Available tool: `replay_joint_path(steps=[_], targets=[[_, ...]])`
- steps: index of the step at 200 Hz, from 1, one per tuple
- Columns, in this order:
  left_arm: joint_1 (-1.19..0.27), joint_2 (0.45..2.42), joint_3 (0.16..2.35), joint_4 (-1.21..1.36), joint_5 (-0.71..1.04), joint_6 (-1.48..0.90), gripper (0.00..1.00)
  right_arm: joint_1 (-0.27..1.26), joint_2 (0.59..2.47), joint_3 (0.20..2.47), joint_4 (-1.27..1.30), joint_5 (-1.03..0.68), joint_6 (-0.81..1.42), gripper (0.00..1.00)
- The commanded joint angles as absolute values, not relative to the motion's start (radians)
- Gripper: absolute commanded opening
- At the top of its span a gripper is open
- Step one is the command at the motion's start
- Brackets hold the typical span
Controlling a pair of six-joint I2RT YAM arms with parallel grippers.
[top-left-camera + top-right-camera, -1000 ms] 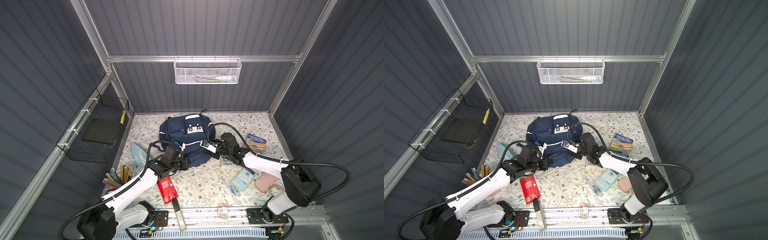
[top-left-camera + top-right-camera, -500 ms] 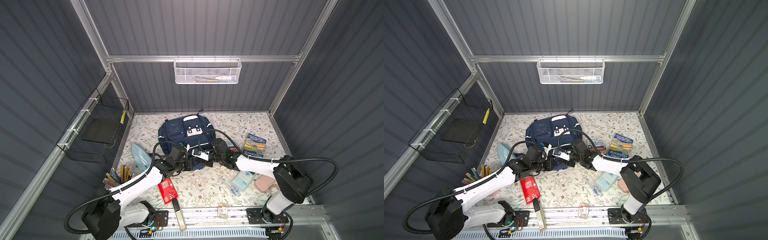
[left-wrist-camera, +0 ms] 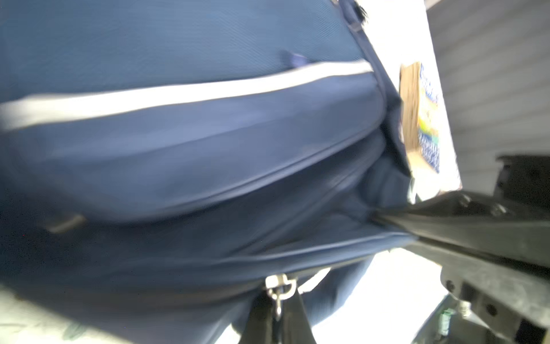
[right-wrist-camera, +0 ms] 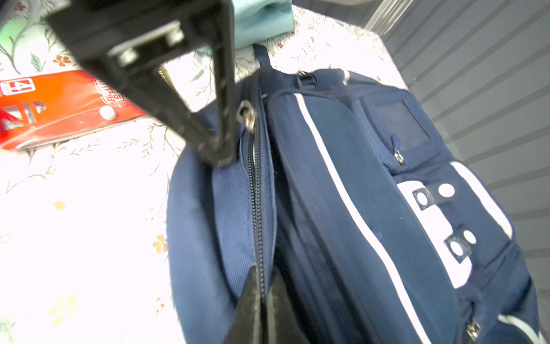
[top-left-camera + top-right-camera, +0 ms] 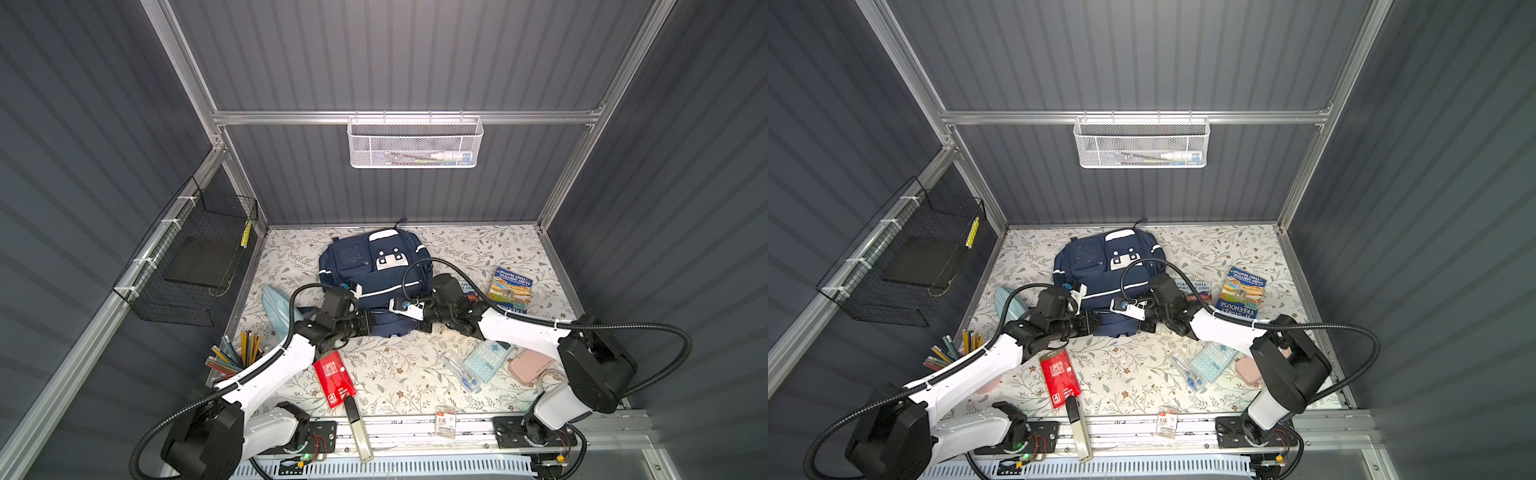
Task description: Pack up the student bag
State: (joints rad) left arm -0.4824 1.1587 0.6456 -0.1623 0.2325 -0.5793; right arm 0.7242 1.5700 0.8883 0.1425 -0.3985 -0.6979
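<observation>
Right wrist view: the right gripper clamps the zipper seam of the student bag. The left gripper clamps its near edge beside 1 zipper pull. The bag lies mid-table toward the back edge. Bare table reaches the front edge, beside 1 red packet.

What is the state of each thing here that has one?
student bag, lying flat, front up
main zip, closed between the pincers
left pincer, shut on zip pull
right pincer, shut on main zip
front pocket zip, closed
</observation>
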Motion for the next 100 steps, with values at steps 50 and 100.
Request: replay_joint_path(steps=[50,100], targets=[[-0.032,1.154,0.664,-0.230,0.318,-0.422,0.00,0.585,1.436,0.832,0.080,-0.487,-0.708,0.00],[-0.178,1.091,0.657,-0.200,0.378,-0.487,0.00,0.640,1.480,0.909,0.036,-0.329,-0.664,0.21]])
